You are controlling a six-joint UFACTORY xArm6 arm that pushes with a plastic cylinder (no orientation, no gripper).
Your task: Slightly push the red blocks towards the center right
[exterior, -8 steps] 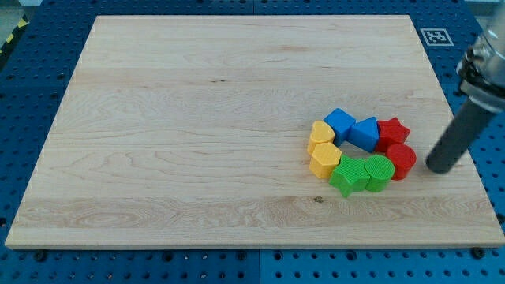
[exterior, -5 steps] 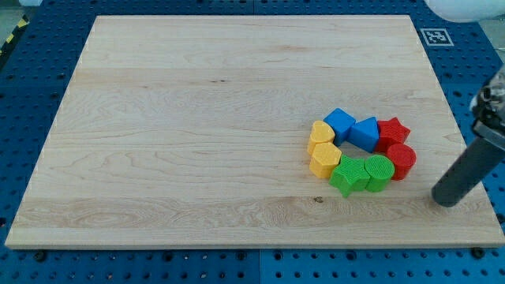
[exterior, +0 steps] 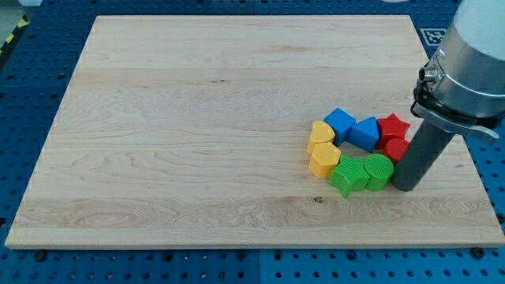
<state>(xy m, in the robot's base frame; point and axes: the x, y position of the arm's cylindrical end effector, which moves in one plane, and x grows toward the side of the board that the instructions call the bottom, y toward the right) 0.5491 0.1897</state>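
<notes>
Showing a pale wooden board (exterior: 197,118) lying on a blue perforated bench (exterior: 489,237), with eight small blocks clustered in a ring on the board's right half. Serving as landmark is the red star block (exterior: 392,127), which is sitting at the ring's upper right corner with its ribbed, five-pointed top facing up. Directly below the star, and touching it, a second red block (exterior: 396,149) is showing much of its round top; it looks like a cylinder, and the rod is covering only its right part. Left of the star a blue wedge-like block (exterior: 365,132) is pressing against it, and further left a blue cube (exterior: 341,123) is standing tilted. Lower left of the star, a green round block (exterior: 379,170) and a green star block (exterior: 348,175) are lying side by side. Far left of the star, two yellow blocks are stacked along the ring's edge: an upper yellow heart-like block (exterior: 321,132) and a lower yellow block (exterior: 324,158).

Resting below and right of the star, my tip (exterior: 406,186) is standing beside the green round block, apparently against the round red block's right side. No jaws exist on this rod, so no opening can be told.
</notes>
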